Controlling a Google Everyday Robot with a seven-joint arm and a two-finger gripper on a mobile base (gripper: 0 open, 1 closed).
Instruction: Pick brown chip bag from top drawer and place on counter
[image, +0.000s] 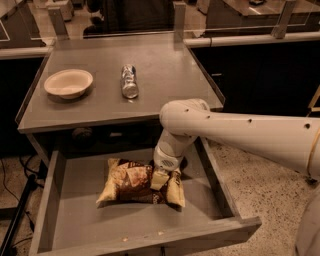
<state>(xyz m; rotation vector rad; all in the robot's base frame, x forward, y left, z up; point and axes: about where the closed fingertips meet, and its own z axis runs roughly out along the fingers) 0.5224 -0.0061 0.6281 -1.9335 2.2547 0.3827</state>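
Note:
The brown chip bag (131, 182) lies in the open top drawer (150, 235), near the drawer's middle. It rests on the drawer floor. My gripper (161, 178) reaches down from the white arm and is shut on the bag's right part, with one tan finger (159, 180) showing across the bag's front. The other finger is hidden behind the bag. The counter (165, 85) is the grey tabletop above and behind the drawer.
A white bowl (68, 82) sits at the counter's left and a silver can (129, 81) lies on its side near the middle. My white arm (240, 132) crosses over the drawer's right wall. Speckled floor lies to the right.

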